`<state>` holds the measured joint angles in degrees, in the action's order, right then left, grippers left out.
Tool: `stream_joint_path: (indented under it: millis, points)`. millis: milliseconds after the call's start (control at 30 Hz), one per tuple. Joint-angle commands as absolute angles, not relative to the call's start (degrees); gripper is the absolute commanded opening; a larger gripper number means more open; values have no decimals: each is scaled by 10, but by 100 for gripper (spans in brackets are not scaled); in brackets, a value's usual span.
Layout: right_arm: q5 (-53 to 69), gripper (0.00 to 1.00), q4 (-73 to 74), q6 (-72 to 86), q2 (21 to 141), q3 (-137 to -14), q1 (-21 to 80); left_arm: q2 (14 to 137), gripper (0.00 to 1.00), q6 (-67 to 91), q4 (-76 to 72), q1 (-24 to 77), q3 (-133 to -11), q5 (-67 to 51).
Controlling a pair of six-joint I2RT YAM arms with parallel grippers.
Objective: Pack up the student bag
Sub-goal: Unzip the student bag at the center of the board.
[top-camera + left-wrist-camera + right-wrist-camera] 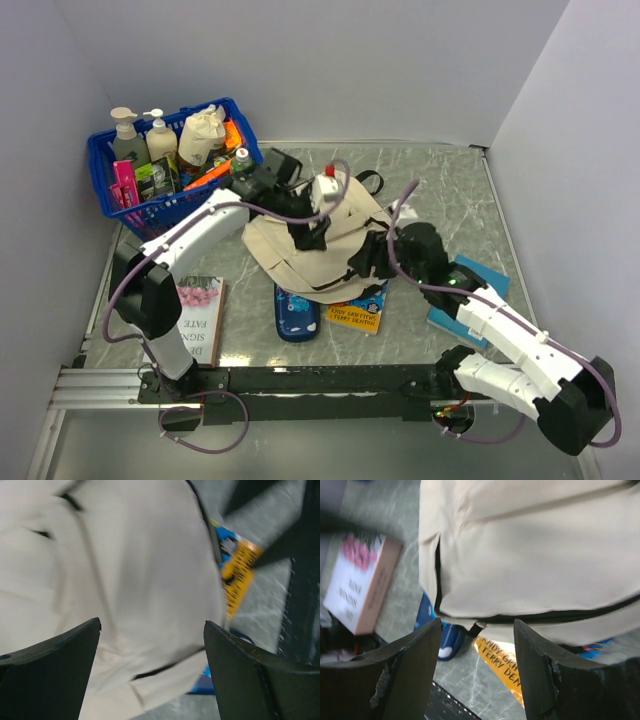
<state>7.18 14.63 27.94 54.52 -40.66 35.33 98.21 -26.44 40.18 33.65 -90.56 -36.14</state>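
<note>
The student bag [300, 255] is a cream-beige backpack with black trim, lying in the middle of the table. My left gripper [312, 236] hovers over its top, open, with only the bag's fabric [140, 570] showing between the fingers. My right gripper [368, 260] is at the bag's right side, also open. Its view shows the bag's lower edge [535, 555] and a black zipper pull [476, 628] just beyond the fingertips. Neither gripper holds anything.
A blue pencil case [297, 312] and a yellow-covered book [357, 316] lie partly under the bag's near edge. A pink book [200, 318] lies at the left front, a blue book [472, 290] under my right arm. A blue basket [170, 165] of bottles stands back left.
</note>
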Motion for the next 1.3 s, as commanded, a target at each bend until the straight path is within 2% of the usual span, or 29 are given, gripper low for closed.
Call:
stream_joint_path:
  millis: [0,167,267,500,633,800,833,900,1000,1267]
  points:
    - [58,69,226,307,531,-461,304,957,91,-336,477,385,-891,-396]
    - [59,73,234,330,518,-445,270,954,93,-355,470,412,-855,-370]
    - [42,74,250,346,525,-442,258,959,99,-354,452,421,-852,-369]
    - [66,73,253,359,556,-435,200,990,97,-379,435,464,-902,-323]
    - [115,66,222,356,542,-404,197,997,92,-380,440,472,-921,-297]
    - [184,50,146,360,492,-335,201,989,87,-358,406,470,-875,-280]
    - [184,43,145,359,494,-329,206,989,85,-350,400,470,-864,-275]
    - [173,40,141,354,500,-323,218,991,81,-331,395,464,-863,-276]
    - [160,39,115,353,507,-309,243,991,80,-312,402,454,-870,-288]
    - [126,45,27,362,533,-298,259,970,79,-304,410,453,-847,-299]
